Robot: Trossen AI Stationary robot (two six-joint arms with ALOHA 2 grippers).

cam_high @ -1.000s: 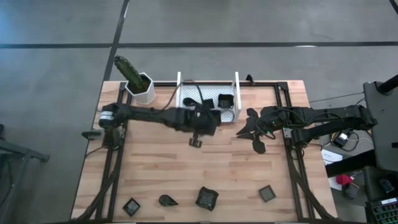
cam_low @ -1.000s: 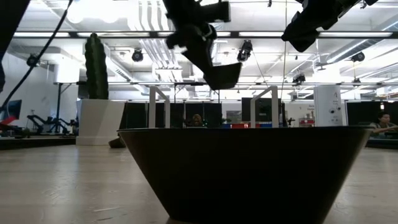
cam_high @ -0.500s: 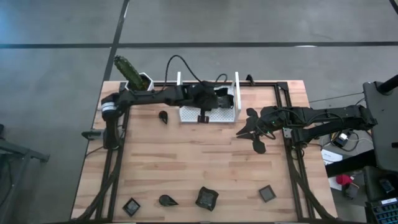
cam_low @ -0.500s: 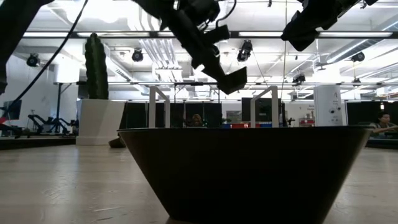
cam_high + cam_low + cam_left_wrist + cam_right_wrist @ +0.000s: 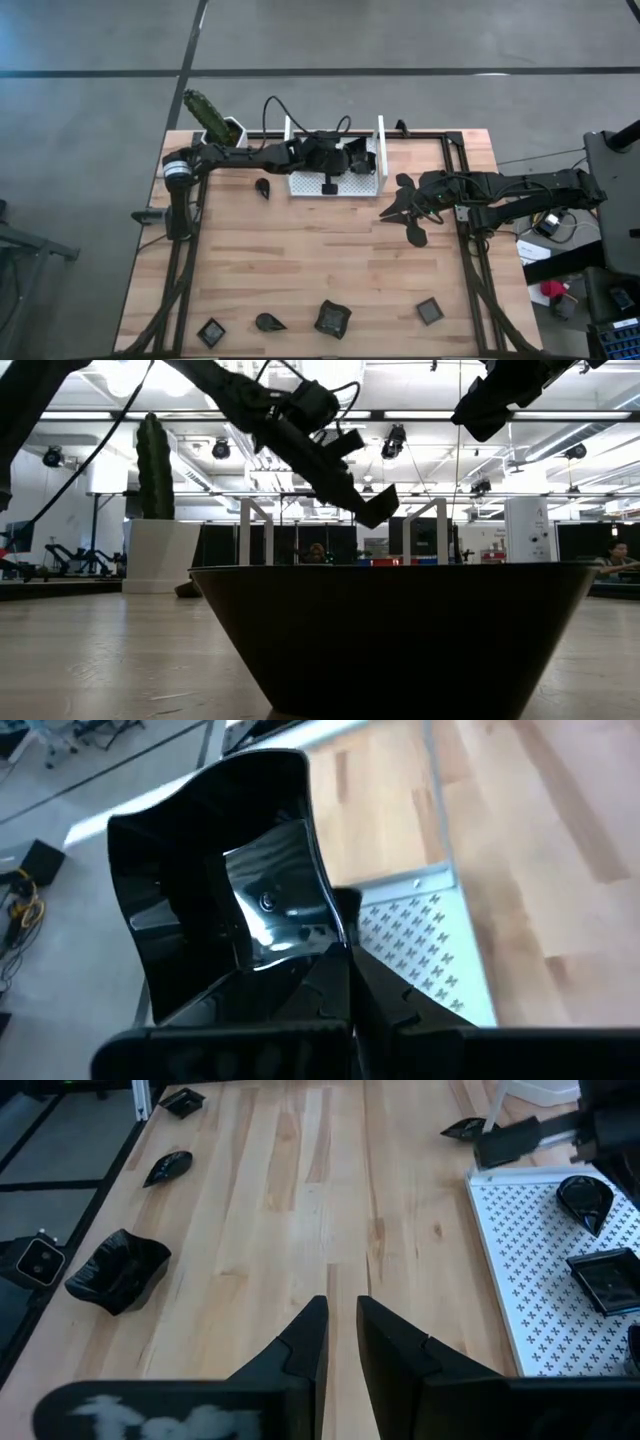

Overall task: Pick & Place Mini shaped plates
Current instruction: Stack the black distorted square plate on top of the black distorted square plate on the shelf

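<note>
My left gripper [image 5: 343, 153] reaches from the table's left over the white perforated tray [image 5: 310, 180] at the far edge. It is shut on a glossy black square mini plate [image 5: 230, 890], which hangs between the tray's upright sides [image 5: 378, 507]. Three more plates, a teardrop [image 5: 585, 1195], a square [image 5: 605, 1280] and one other, lie flat on the tray floor. Another teardrop plate [image 5: 263, 187] lies on the wood left of the tray. My right gripper [image 5: 342, 1308] hovers open and holds nothing, right of the tray [image 5: 395, 205]. My left gripper pinches the plate's raised rim [image 5: 335, 942] between its two shut fingers [image 5: 365, 1000], near one corner. The fingers come from the table's left, slanting down. The plate is lifted clear above the tray floor and tipped, its hollow turned back toward the wrist.
Several plates lie along the near edge: a square [image 5: 211, 331], a teardrop [image 5: 268, 322], a larger wavy one [image 5: 333, 318] and a square [image 5: 430, 312]. One plate fills the low view [image 5: 390, 640]. A white pot with a cactus [image 5: 225, 135] stands left of the tray. Bare wood lies mid-table.
My left gripper has swung with the plate from the table's middle toward the far edge, over the tray, and has sunk a little. The plate has tipped from nearly upright to slanted. The fingers have stayed shut on it.
</note>
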